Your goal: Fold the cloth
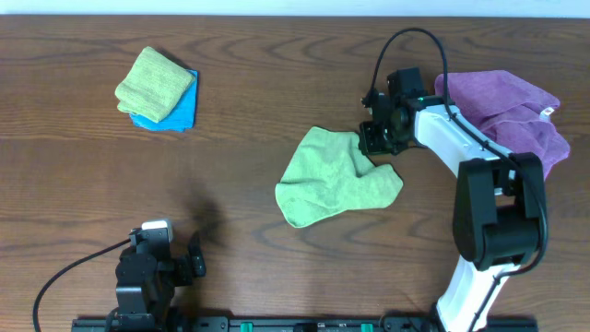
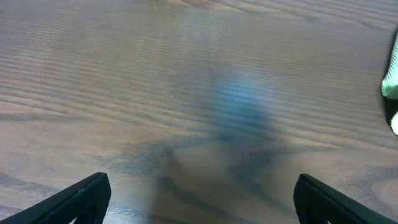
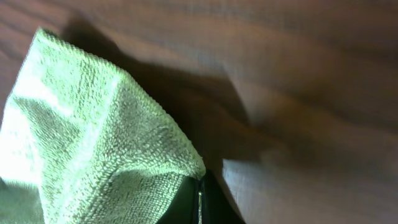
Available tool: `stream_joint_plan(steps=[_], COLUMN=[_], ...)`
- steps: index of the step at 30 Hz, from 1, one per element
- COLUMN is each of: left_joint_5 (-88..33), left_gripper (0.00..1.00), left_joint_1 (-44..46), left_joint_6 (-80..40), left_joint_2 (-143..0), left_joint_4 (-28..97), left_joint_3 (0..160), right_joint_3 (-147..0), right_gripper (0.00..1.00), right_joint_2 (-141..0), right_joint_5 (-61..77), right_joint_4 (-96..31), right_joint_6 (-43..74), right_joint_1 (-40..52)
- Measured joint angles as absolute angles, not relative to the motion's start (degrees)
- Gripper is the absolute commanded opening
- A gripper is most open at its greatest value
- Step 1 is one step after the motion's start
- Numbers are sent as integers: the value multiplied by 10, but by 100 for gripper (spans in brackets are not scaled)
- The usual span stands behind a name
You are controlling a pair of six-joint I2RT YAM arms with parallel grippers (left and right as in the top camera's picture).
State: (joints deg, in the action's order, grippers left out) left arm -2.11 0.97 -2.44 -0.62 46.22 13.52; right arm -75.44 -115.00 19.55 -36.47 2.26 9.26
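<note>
The right gripper (image 3: 200,199) is pinched tight on a corner of the green cloth (image 1: 332,175), which lies crumpled mid-way across the brown wooden table (image 1: 277,65). The left gripper (image 2: 202,190) hangs with its fingers wide apart over bare wood. Purple cloths (image 1: 512,106) sit at the right, and a folded pile (image 1: 157,88) sits far left.

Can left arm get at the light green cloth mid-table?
Probably yes: only bare wooden table separates the open left hand from the light green cloth; the right hand holds its far corner.

Under folded cloth (image 1: 154,83), blue cloth (image 1: 184,112) mostly hidden; green cloth (image 2: 392,74) cut off at left wrist view's right edge.
</note>
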Motion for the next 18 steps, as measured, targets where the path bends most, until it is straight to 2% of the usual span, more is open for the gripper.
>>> stream_joint_plan(steps=[13, 14, 16, 18], left_joint_5=[-21, -21, -21, -21], left_gripper=[95, 95, 95, 95], left_joint_1=[10, 10, 10, 10], left_joint_6=[-25, -25, -25, -25], left_joint_2=[-6, -6, -6, -6], left_joint_4=[462, 462, 462, 462], left_joint_3=[135, 135, 135, 135], right_joint_3=[-757, -757, -757, -757], right_gripper=[2, 4, 23, 38], right_joint_2=[-1036, -1036, -1038, -1038], right_joint_5=[122, 117, 100, 70], right_joint_4=[-176, -159, -138, -118], right_joint_6=[22, 21, 22, 21], right_joint_1=[99, 101, 108, 117])
